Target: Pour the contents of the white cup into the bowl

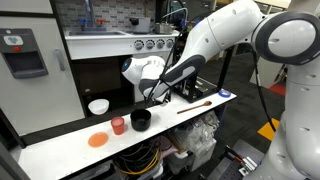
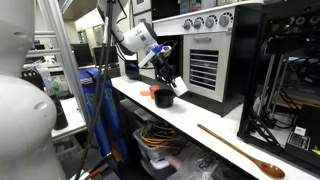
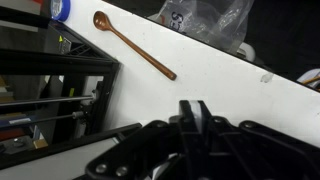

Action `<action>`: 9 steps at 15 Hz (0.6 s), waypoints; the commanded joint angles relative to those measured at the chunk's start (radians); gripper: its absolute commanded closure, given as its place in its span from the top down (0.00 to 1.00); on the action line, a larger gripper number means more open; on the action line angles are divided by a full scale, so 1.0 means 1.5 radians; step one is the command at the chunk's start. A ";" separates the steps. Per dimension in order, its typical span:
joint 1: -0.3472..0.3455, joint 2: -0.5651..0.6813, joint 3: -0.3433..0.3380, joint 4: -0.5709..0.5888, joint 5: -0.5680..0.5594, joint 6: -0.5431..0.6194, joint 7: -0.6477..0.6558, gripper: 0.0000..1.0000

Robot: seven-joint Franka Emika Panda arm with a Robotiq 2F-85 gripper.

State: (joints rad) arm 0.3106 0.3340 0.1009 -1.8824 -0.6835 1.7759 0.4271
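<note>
The white bowl stands on the white table toward the back, well left of the arm. The black bowl sits mid-table and also shows in an exterior view. My gripper hangs just above and behind the bowl, fingers nearly shut, most likely with something thin between them. The wrist view shows the same nearly shut gripper over bare table, and neither bowl is in that view. The gripper points down at a slant.
A salmon-red cup stands just left of the black bowl, and an orange disc lies near the front edge. A wooden spoon lies to the right. A toy kitchen unit backs the table.
</note>
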 commanded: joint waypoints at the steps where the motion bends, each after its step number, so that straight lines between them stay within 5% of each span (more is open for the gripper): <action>1: -0.003 0.018 0.003 0.021 -0.018 -0.031 -0.002 0.02; 9: -0.006 0.012 0.007 0.013 -0.013 -0.015 0.001 0.10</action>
State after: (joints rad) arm 0.3099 0.3498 0.1007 -1.8676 -0.7020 1.7589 0.4271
